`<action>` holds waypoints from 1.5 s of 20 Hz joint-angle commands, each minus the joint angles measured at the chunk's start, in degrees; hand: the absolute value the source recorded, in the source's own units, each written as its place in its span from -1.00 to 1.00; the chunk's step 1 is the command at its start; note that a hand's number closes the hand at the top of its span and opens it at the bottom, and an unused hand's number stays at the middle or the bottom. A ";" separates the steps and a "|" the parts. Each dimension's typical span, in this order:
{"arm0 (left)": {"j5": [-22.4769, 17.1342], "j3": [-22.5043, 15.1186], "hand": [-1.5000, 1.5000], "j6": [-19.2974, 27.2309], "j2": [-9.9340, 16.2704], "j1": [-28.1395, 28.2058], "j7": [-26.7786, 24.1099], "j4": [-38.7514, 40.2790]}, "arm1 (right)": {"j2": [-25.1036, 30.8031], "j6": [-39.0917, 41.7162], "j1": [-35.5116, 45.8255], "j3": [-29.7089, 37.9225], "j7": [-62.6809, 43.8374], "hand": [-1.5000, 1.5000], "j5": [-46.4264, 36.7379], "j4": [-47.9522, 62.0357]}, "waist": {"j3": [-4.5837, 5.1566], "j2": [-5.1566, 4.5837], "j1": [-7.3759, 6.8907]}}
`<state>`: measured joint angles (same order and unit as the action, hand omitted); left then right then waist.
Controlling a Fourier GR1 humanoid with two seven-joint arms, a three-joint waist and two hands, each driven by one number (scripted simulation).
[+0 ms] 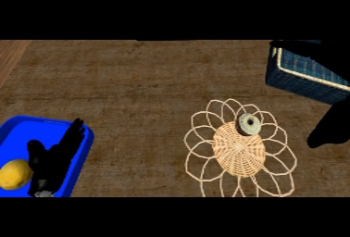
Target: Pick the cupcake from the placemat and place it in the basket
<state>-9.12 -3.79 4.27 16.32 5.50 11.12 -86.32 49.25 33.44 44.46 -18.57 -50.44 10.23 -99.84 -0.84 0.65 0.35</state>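
The cupcake lies on the upper right part of the woven, flower-shaped placemat, its top facing up. A dark blue basket with a pale rim stands at the back right. My right hand shows as a dark shape at the right edge, to the right of the cupcake and apart from it, just below the basket. Over at the lower left is my left hand, open with fingers straight, holding nothing.
A blue tray sits at the lower left under my left hand, with a yellow lemon in it. The brown counter stretches between tray and placemat.
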 commanded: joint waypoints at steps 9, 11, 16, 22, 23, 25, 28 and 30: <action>0.21 0.20 0.00 -0.72 -0.12 2.09 3.93 5.07 | -4.88 -2.76 -7.95 -4.60 1.77 -1.00 -11.80 0.21 | 0.83 -0.80 -0.38; -0.54 1.29 0.00 -1.22 0.91 -0.27 6.24 5.19 | -6.90 -5.53 -11.09 -6.03 5.75 -1.00 -16.00 1.61 | 0.79 -0.93 -0.36; 1.48 -1.18 0.00 -0.61 -2.49 1.43 1.77 7.45 | -8.99 -5.80 -10.60 -6.32 6.91 -1.00 -18.79 4.55 | 0.86 -0.98 -0.72; 1.58 -0.86 0.00 0.06 -1.98 1.49 5.17 3.28 | -11.11 -8.24 -13.65 -7.55 10.08 -1.00 -23.77 5.88 | 0.81 -0.78 -0.74; 1.69 -0.50 0.00 -0.56 -1.12 3.45 4.16 3.31 | -11.61 -10.76 -16.19 -8.78 12.35 -1.00 -26.30 6.19 | 0.78 -0.81 -0.83; 1.32 0.22 0.00 -0.49 -1.01 1.24 5.65 4.05 | -11.13 -10.74 -16.01 -7.38 14.03 -1.00 -26.71 7.63 | 0.79 -0.85 -0.59; 2.50 -1.26 0.00 0.07 -2.34 0.48 6.02 4.03 | -14.19 -11.77 -14.73 -7.22 13.86 -1.00 -27.69 9.53 | 0.80 -0.89 -0.78; 1.35 -0.03 0.00 -1.65 -1.44 2.20 4.18 4.39 | -13.05 -10.44 -14.22 -6.37 15.30 -1.00 -27.90 10.28 | 0.83 -0.84 -0.86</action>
<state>-7.11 -3.64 3.70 14.98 4.79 12.18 -86.64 36.41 23.00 29.91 -25.89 -37.91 -16.33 -91.97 -0.88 0.50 -0.31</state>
